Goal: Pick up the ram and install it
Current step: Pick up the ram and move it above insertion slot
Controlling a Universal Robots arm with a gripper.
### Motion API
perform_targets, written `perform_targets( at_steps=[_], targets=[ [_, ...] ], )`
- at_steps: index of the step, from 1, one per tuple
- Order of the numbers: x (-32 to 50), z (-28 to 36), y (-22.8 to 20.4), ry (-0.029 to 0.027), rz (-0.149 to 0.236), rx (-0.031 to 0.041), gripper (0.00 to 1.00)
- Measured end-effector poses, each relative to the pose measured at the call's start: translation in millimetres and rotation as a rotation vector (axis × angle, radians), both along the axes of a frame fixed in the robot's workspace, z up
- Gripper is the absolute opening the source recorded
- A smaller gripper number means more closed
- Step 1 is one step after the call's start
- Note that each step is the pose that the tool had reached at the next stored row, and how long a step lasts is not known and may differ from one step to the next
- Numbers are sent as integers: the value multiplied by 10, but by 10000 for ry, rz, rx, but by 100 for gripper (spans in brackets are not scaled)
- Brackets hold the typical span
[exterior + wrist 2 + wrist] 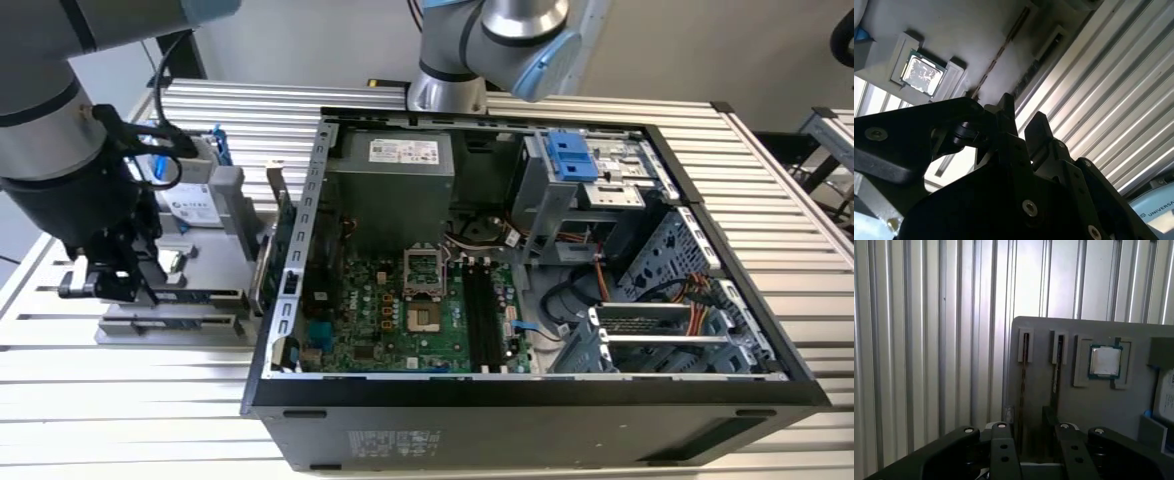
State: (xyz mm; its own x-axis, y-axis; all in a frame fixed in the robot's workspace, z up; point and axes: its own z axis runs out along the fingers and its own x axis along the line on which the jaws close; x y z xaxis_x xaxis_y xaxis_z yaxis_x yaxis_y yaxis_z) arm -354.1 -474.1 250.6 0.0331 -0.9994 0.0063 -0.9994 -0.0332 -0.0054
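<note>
Ram (1024,365) stands edge-on in a tray (1094,410) slot, just below the gripper (1033,432). Its long axis runs between the parted, empty fingers (1003,442).

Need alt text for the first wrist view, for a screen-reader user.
The gripper, fingers apart, hangs close over a grey holder on a ribbed metal table. Two thin ram sticks stand edge-on in the holder's narrow slots, and a square silver CPU chip sits in a recess beside them.
</note>
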Motion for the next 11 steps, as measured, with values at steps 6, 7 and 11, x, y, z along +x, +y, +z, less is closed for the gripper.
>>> perform_targets(
  at_steps=[6,7,11],
  targets=[
    [22,-110,1,0,-9,0,100],
    [24,-128,2,1,-11,-1,100],
    [28,-200,1,0,-31,0,100]
  ],
)
